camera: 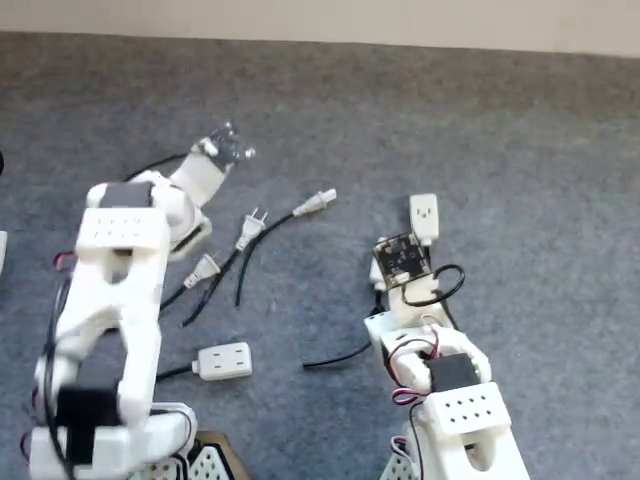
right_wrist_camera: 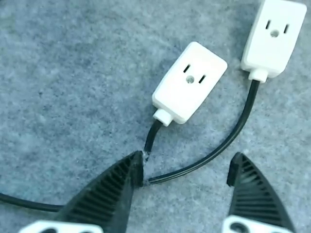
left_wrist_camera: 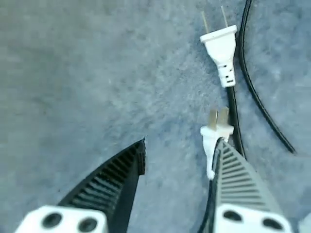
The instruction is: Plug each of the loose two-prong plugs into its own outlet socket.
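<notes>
Three white two-prong plugs on black cords lie on the grey carpet: one (camera: pixel 255 222), one (camera: pixel 205 268) and one farther right (camera: pixel 318 202). My left gripper (left_wrist_camera: pixel 181 145) is open and low over the carpet. One plug (left_wrist_camera: pixel 214 133) lies just beside one of its fingers, and another plug (left_wrist_camera: pixel 219 43) lies beyond it. My right gripper (right_wrist_camera: pixel 188 160) is open above a black cord, just short of a white socket (right_wrist_camera: pixel 189 82). A second socket (right_wrist_camera: pixel 274 39) lies farther off and also appears from above (camera: pixel 424 215). Nothing is held.
A white multi-outlet block (camera: pixel 225 360) lies near the front between the arms. Loose black cords (camera: pixel 240 270) cross the carpet among the plugs. The right arm's wrist board (camera: pixel 403 260) covers the nearer socket from above. Bare carpet spreads at the back and right.
</notes>
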Robot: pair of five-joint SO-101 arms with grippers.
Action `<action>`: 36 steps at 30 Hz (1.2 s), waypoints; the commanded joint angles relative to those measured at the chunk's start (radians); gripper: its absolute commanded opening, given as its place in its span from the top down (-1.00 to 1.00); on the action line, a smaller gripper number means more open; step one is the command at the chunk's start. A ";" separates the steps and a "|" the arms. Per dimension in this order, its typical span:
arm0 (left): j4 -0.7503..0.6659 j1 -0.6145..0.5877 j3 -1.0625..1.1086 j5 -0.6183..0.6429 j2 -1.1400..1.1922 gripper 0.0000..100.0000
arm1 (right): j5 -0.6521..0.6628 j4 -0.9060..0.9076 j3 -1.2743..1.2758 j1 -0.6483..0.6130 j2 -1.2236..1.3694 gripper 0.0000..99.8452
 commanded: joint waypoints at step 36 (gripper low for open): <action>0.295 0.044 -0.148 0.035 0.257 0.54 | -0.005 -0.016 -0.005 -0.047 -0.010 0.45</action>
